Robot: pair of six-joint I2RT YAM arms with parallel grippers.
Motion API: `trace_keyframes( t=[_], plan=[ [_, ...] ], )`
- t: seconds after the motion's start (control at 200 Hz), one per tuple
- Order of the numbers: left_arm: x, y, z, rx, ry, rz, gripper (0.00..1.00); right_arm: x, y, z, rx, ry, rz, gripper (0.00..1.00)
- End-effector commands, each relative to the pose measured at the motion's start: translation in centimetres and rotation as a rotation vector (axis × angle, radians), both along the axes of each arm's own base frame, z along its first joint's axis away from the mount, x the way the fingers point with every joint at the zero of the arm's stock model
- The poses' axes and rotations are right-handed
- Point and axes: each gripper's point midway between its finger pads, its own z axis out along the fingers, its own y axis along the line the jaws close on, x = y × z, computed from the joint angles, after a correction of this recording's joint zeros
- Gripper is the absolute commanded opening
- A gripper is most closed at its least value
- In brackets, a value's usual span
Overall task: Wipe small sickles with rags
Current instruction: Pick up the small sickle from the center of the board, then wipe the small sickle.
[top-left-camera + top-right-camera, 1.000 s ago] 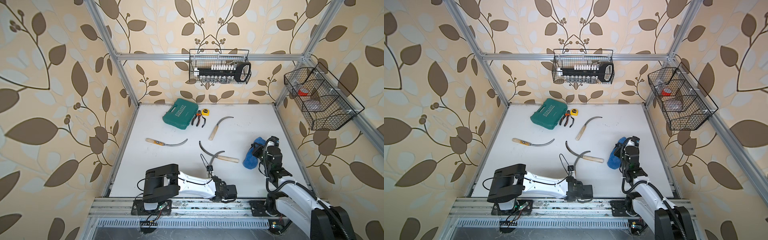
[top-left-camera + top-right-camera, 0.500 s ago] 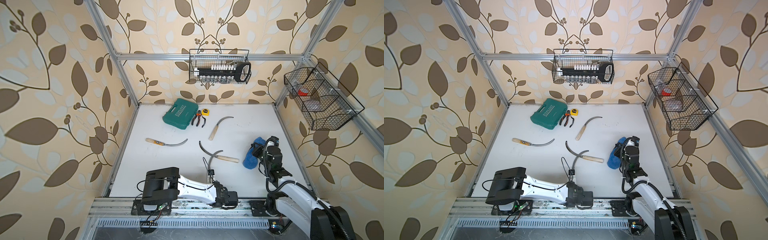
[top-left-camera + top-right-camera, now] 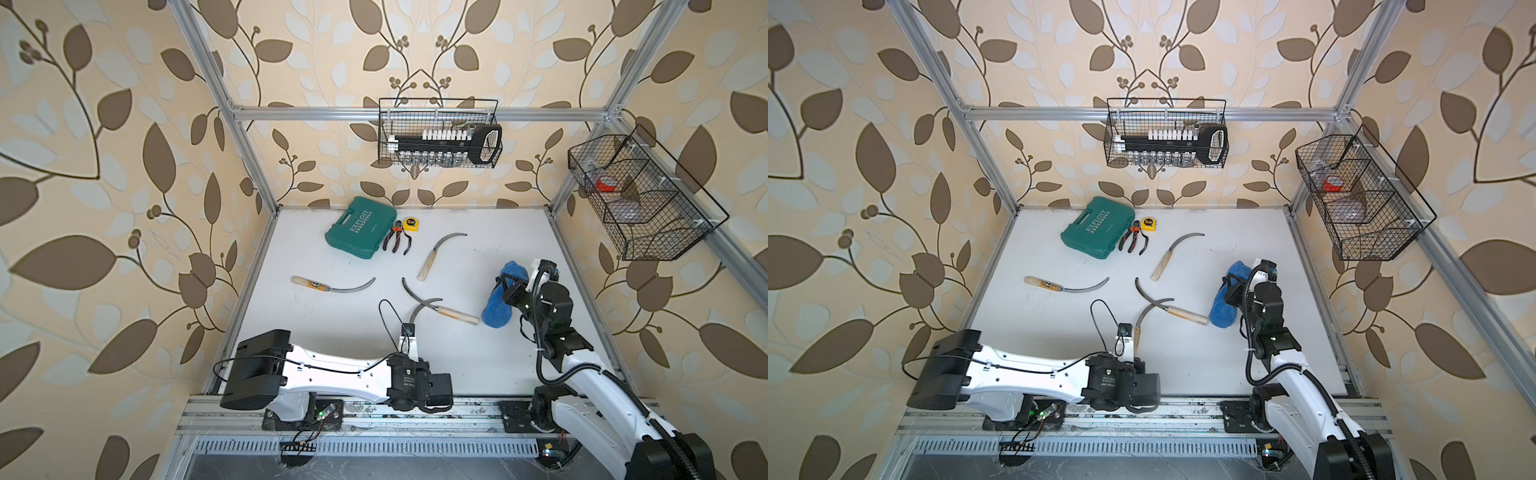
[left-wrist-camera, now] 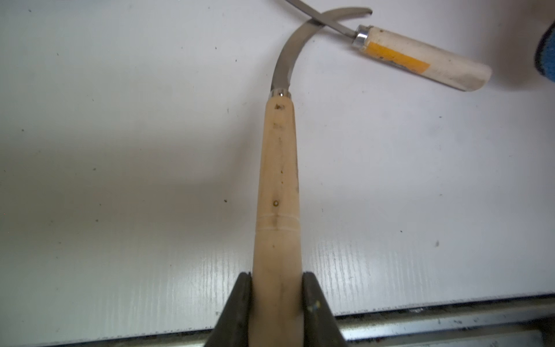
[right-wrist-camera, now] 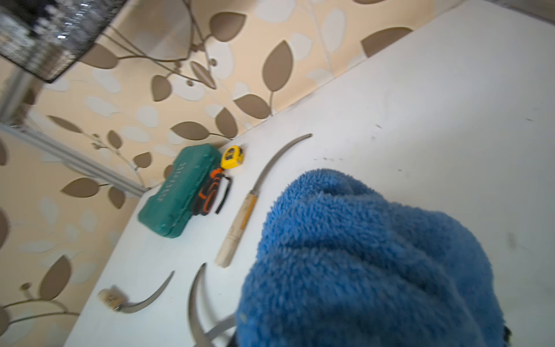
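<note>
Leaf-patterned wallpaper (image 3: 124, 208) closes in three sides of the white desk (image 3: 498, 365), whose smooth top is flecked with dark specks. Largest on it is the teal tool case (image 3: 359, 232), hard moulded plastic, parked by the far edge towards the left corner, out of the working area, I judge. Next comes the rag (image 3: 496, 313), thick, fluffy blue microfibre. My right gripper (image 3: 508, 291) is clamped on it near the right edge, and the cloth bunches over the jaws, which I take as a soft pad ready for a blade. Four sickles follow, each a thin curved grey blade on a pale round wooden handle. My left gripper (image 4: 276, 278) is closed tight on the butt of the nearest sickle (image 4: 277, 180), at the middle of the near edge. Gripping that far back leaves all the metal bare for wiping. Its tip crosses the blade of a second sickle (image 3: 453, 313) lying just beside the rag. A third sickle (image 3: 430, 266) lies nearer the far edge, a fourth sickle (image 3: 328, 284) towards the left edge. Smallest, beside the case, are the pliers (image 3: 397, 241) with orange-and-black grips and a yellow tape measure (image 3: 411, 224).
</note>
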Motion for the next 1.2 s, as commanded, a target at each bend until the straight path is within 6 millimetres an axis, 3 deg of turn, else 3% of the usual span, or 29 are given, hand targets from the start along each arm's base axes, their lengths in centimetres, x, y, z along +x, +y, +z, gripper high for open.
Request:
trace_keyframes(
  t=[0.0,0.2,0.44,0.705,0.795,0.94,1.065,1.195],
  plan=[
    [2.1,0.8,2.9,0.051,-0.154,-0.1,0.0,-1.9,6.0,2.4,0.002,-0.029,0.283,0.05],
    [3.9,4.3,4.3,0.09,-0.191,-0.054,0.0,-4.3,11.6,3.1,-0.109,-0.063,0.427,0.07],
    [4.9,7.3,5.1,0.117,-0.226,-0.017,0.0,-5.2,14.2,3.4,-0.071,-0.068,0.567,0.06],
    [6.4,7.2,6.1,0.125,-0.387,-0.091,0.0,-5.9,16.5,3.5,-0.02,-0.041,0.691,0.09],
    [6.3,5.9,5.3,0.131,-0.391,-0.168,0.0,-6.3,19.0,3.3,-0.035,-0.011,0.772,0.09],
    [6.4,5.5,4.3,0.119,-0.404,-0.179,0.0,-7.5,23.3,1.9,-0.059,0.038,0.905,0.06],
    [5.9,4.8,3.5,0.075,-0.39,-0.226,0.0,-9.8,27.0,0.4,-0.073,0.071,1.027,0.06],
    [5.6,5.3,4.0,0.042,-0.38,-0.224,0.0,-12.1,29.5,-1.0,-0.073,0.104,1.159,0.04]
  ],
)
